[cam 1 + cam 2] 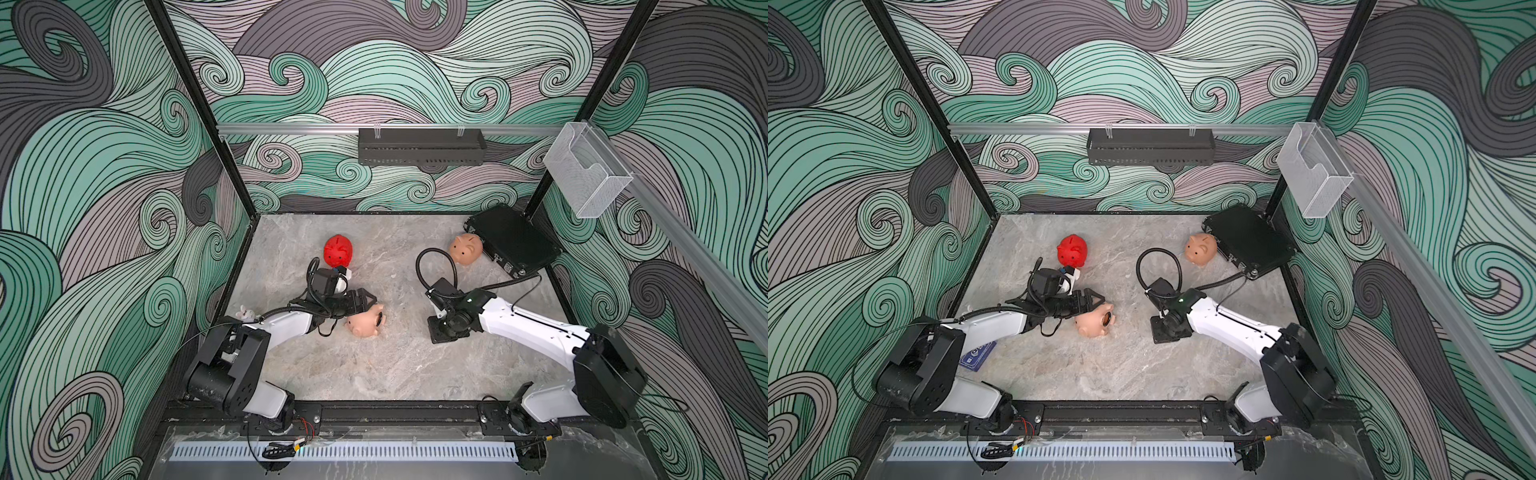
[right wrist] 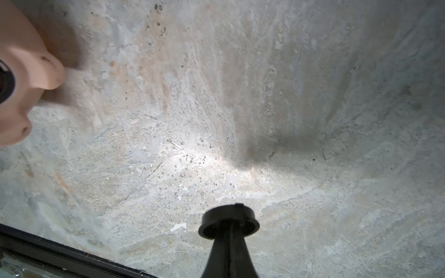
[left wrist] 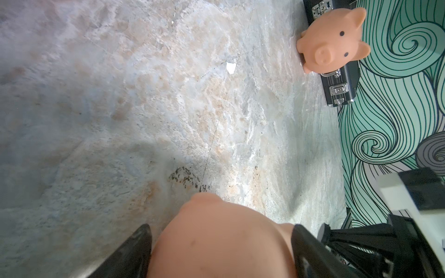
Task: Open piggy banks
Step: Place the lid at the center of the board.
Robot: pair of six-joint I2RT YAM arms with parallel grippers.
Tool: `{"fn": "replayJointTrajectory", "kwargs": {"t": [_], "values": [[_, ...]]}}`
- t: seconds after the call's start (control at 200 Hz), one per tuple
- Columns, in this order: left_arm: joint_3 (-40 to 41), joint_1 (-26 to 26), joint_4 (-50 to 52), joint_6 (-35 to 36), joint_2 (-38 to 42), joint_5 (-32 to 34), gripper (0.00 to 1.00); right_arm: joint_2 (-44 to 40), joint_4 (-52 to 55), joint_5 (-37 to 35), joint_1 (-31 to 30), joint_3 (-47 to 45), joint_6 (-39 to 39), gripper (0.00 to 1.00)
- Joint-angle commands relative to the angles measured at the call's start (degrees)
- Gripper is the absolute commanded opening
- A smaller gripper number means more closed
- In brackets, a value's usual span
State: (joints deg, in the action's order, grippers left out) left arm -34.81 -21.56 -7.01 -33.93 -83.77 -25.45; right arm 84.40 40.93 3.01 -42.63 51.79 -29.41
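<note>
My left gripper point(image 3: 220, 232) hovers, jaws wide, at the peach piggy bank point(image 1: 365, 322) lying sideways on the marbled counter point(image 1: 374, 365), my right gripper point(image 2: 229, 227) pinches a black plug point(image 2: 228, 215), the red piggy bank point(image 1: 338, 251) sits near the left gripper, and the other peach piggy bank point(image 1: 466, 248) stands beyond the right gripper by a black case point(image 1: 515, 241).

First piggy bank point(image 1: 338, 251) far left on table point(image 1: 374, 374), second piggy bank point(image 1: 466, 248) far right before case point(image 1: 515, 243), third piggy bank point(image 1: 365, 321) nearer, centre-left.
</note>
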Motion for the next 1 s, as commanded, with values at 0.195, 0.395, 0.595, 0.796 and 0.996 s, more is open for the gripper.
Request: {"fn": "replayJointTrajectory", "kwargs": {"t": [0.195, 0.395, 0.595, 0.796, 0.996], "values": [[1.89, -1.3, 9.98, -0.21, -0.24, 2.77, 0.86, 7.49, 1.71, -1.46, -0.53, 3.43, 1.03, 0.0], [1.73, -1.37, 10.43, -0.34, 0.59, 2.45, 0.86, 9.43, 1.47, -1.35, -0.62, 4.19, 1.04, 0.09], [1.97, -1.3, 9.91, -0.95, 0.71, 1.71, 0.86, 7.29, 1.44, -2.38, -0.76, 3.74, 1.11, 0.29], [2.27, -1.36, 10.7, -0.96, 1.87, 2.61, 0.86, 2.09, 0.33, -5.38, -1.24, 2.49, 0.02, 0.42], [1.71, -1.29, 9.55, -2.1, 1.85, 2.73, 0.87, -7.73, -1.21, -16.49, -2.3, 0.8, 0.37, 0.45]]}}
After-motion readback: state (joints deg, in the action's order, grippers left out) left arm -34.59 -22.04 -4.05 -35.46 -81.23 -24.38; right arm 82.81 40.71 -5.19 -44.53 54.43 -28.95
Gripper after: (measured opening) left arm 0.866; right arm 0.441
